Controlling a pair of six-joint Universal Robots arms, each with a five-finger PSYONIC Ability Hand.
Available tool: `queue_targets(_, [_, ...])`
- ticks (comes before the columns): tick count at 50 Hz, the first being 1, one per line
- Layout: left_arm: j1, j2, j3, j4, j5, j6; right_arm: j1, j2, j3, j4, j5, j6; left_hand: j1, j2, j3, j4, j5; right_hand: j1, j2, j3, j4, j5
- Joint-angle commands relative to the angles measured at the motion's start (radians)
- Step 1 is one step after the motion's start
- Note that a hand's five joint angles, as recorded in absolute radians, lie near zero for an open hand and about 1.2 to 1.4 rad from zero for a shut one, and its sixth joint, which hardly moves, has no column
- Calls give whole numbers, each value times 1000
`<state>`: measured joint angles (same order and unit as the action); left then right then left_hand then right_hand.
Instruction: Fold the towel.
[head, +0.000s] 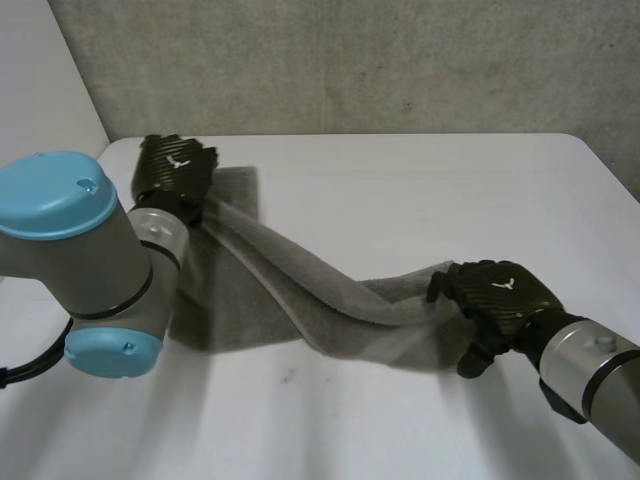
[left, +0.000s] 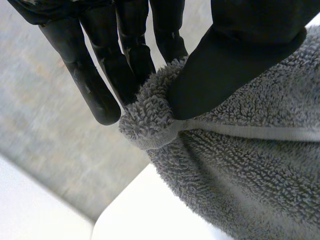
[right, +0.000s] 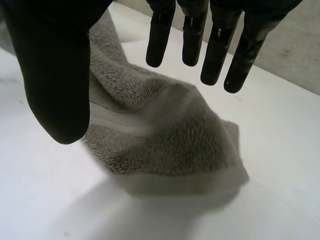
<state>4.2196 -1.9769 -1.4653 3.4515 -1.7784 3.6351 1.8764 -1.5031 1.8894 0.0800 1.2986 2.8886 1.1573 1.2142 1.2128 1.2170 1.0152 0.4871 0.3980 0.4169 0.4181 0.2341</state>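
Now, nearest first. My right hand (head: 497, 292) is over the near end of the towel (head: 300, 290). It is open wide, with the fingers (right: 215, 45) straight and the thumb (right: 55, 75) spread well apart from them, and nothing is pinched. That end of the grey terry towel lies bunched on the white table (head: 430, 190) under my palm, with a flat hem band along its edge. I cannot tell whether my fingertips touch the pile.

From the right hand the towel runs away across the table as a gathered, rope-like band, slanting toward my other hand. Partway along, a wider part of it spreads flat on the table beside my left arm (head: 90, 260).

At the far end, my left hand (head: 176, 166) is closed on the towel's hemmed corner. The thumb presses the corner against the fingers, so this is a pinch and not a full wrap. The cloth falls away from that grip toward the table.

Beyond the left hand are the table's far edge and a grey wall (head: 350, 60).
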Motion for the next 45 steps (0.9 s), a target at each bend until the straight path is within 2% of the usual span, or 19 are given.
queue_targets(1, [25, -2, -33, -52, -47, 4, 170, 49, -53, -8, -4, 87, 239, 182, 184, 179, 207, -3, 86, 67, 66, 76])
queue_targets(6, [66, -8, -39, -104, -88, -4, 242, 110, -73, -5, -5, 112, 239, 182, 184, 179, 207, 21, 110, 91, 90, 99])
queue_targets(13, [77, -2, -73, -112, -90, -9, 326, 188, -72, -19, -2, 104, 239, 182, 184, 179, 207, 76, 166, 147, 145, 155])
queue_targets(22, [80, 3, -118, -109, -87, -41, 331, 288, -93, -129, 14, 101, 239, 182, 184, 179, 207, 0, 89, 70, 69, 79])
queue_targets(27, [80, 6, -139, -109, -85, -59, 331, 353, -124, -215, 60, 93, 239, 182, 184, 179, 207, -85, 4, -15, -16, -7])
queue_targets(32, [80, 15, -151, -109, -85, -61, 323, 429, -188, -290, 158, 43, 239, 182, 184, 179, 207, -73, 16, -3, -4, 5])
queue_targets(43, [80, 21, -158, -107, -84, -61, 322, 546, -335, -295, 240, -49, 239, 182, 184, 179, 207, -35, 54, 35, 34, 43])
queue_targets(45, [80, 21, -159, -107, -84, -61, 322, 579, -381, -293, 257, -57, 239, 182, 184, 179, 207, 49, 138, 119, 118, 128])
